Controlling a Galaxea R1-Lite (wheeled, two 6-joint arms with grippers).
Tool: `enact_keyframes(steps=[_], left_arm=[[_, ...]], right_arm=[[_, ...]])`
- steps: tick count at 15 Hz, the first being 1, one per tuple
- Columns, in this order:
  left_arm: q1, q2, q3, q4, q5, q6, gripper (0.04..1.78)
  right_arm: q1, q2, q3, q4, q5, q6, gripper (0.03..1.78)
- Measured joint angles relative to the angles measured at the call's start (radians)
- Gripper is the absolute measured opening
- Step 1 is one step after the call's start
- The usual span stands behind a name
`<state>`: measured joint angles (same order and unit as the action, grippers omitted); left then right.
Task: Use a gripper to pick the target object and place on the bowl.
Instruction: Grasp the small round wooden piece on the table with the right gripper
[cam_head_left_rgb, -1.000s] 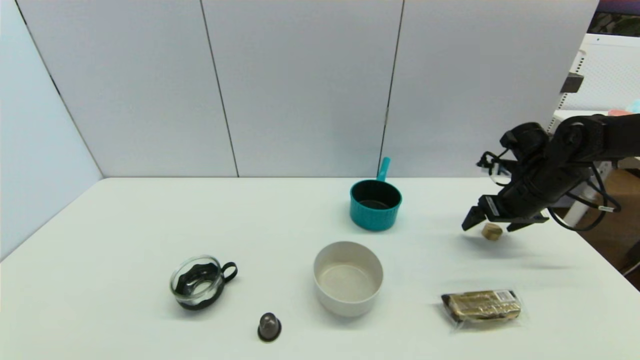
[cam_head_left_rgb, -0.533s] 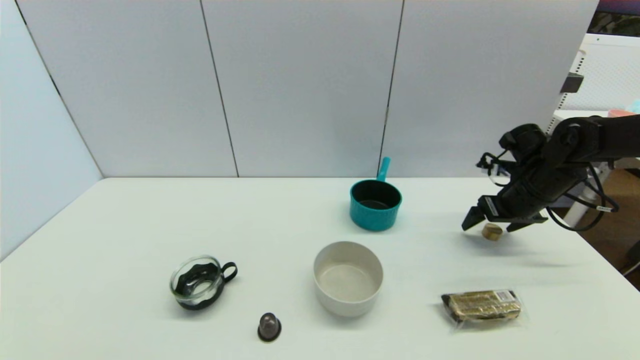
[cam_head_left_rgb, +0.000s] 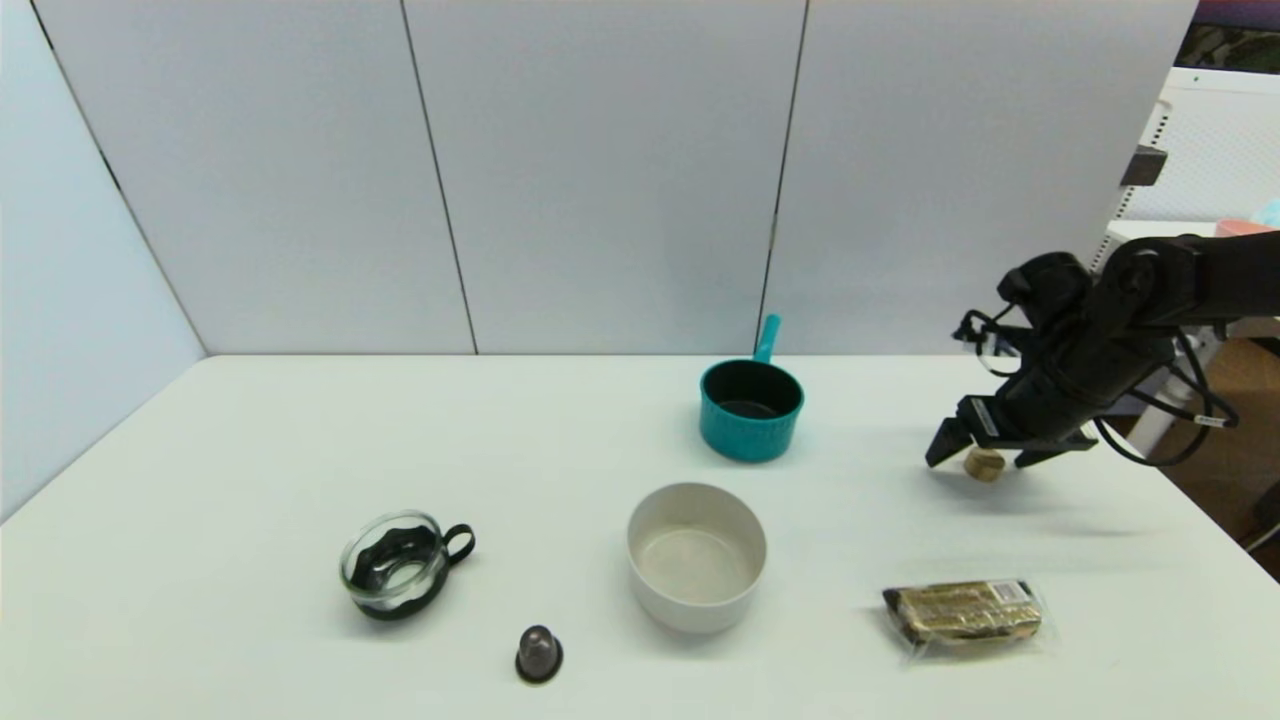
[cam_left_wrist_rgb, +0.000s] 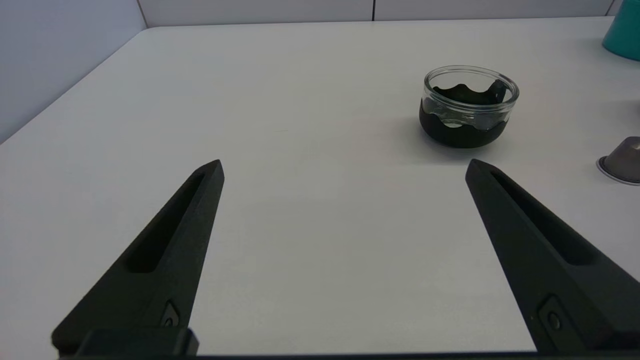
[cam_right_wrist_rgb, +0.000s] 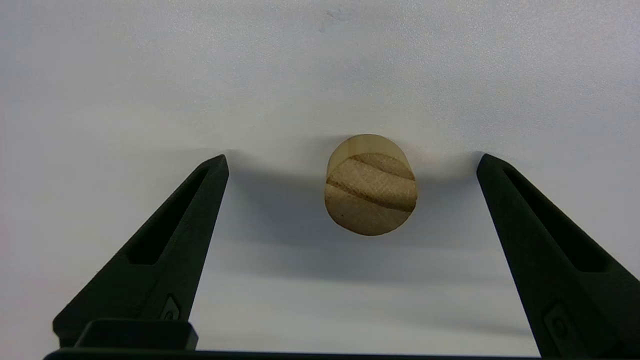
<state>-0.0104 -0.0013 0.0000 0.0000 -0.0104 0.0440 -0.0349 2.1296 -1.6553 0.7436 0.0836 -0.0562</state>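
The small tan wooden cylinder (cam_head_left_rgb: 985, 463) stands on the white table at the right, its grained top plain in the right wrist view (cam_right_wrist_rgb: 370, 185). My right gripper (cam_head_left_rgb: 985, 452) hangs just over it, open, with one finger on each side of the cylinder and neither touching it (cam_right_wrist_rgb: 350, 162). The off-white bowl (cam_head_left_rgb: 696, 556) stands empty at the table's middle front, well to the left of the cylinder. My left gripper (cam_left_wrist_rgb: 345, 170) is open and empty over bare table near the glass cup; it is out of the head view.
A teal pot with a handle (cam_head_left_rgb: 751, 408) stands behind the bowl. A glass cup in a black holder (cam_head_left_rgb: 396, 565) and a dark grey capsule (cam_head_left_rgb: 539, 652) are front left. A wrapped brown bar (cam_head_left_rgb: 963, 611) lies front right, near the table's right edge.
My right gripper has sunk slightly lower around the cylinder and stays open. The cylinder and the other things have not moved.
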Motion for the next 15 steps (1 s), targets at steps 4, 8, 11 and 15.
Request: enact_keyframes(steps=[4, 8, 11, 15], left_arm=[[0.0, 0.0, 0.0, 0.0, -0.001, 0.0, 1.71], [0.0, 0.0, 0.0, 0.0, 0.0, 0.0, 1.71], [0.0, 0.0, 0.0, 0.0, 0.0, 0.0, 1.71], [0.0, 0.0, 0.0, 0.0, 0.0, 0.0, 1.71]], right_arm=[[-0.002, 0.001, 0.0, 0.001, -0.001, 0.0, 1.71], [-0.002, 0.002, 0.0, 0.001, 0.0, 0.0, 1.15], [-0.002, 0.002, 0.001, 0.001, 0.0, 0.0, 0.82], [-0.002, 0.001, 0.002, 0.001, 0.002, 0.0, 0.48]])
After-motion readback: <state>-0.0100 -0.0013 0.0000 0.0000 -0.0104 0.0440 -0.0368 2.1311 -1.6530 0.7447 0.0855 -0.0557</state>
